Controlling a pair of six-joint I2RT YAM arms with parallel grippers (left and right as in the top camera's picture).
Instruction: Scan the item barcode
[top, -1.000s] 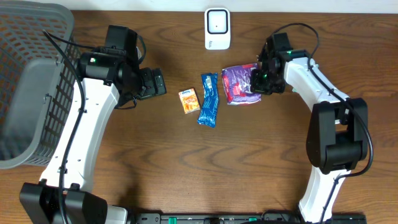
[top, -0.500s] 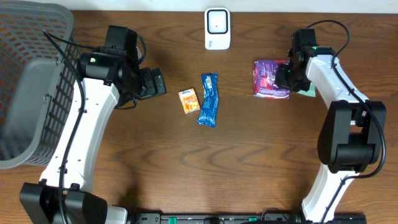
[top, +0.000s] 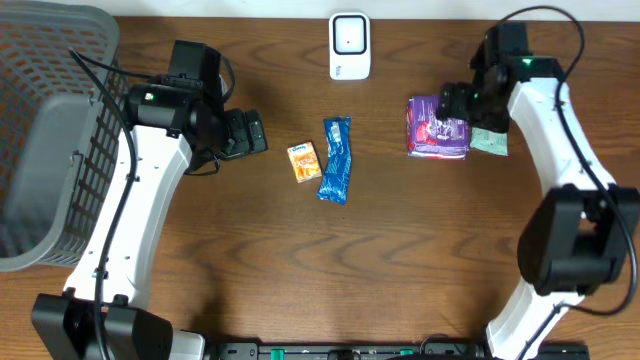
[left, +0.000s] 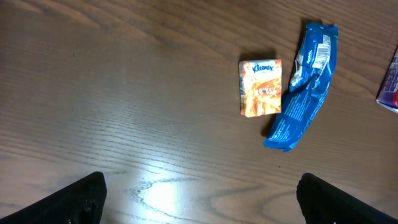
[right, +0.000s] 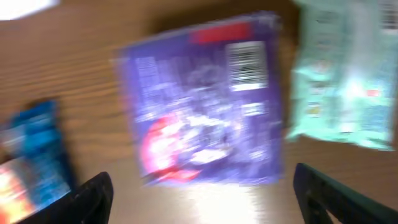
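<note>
One purple foil packet (top: 437, 127) lying barcode-up, likely light, floppy, slippery; edge pinch suiting; left pincer (left: 199, 205), right pincer (right: 202, 202) gaping empty.

The purple packet (top: 436, 128) is showing a red patch and white barcode label (right: 247, 58); the tabletop (top: 400, 260) is showing brown wood grain.

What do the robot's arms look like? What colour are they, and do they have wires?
Both the left arm and the right arm are chunky white tubes with black joints. A thin black cable loops along each, and a tiny green light glows near each wrist. The left pincer and right pincer are black, with two fingers.
</note>
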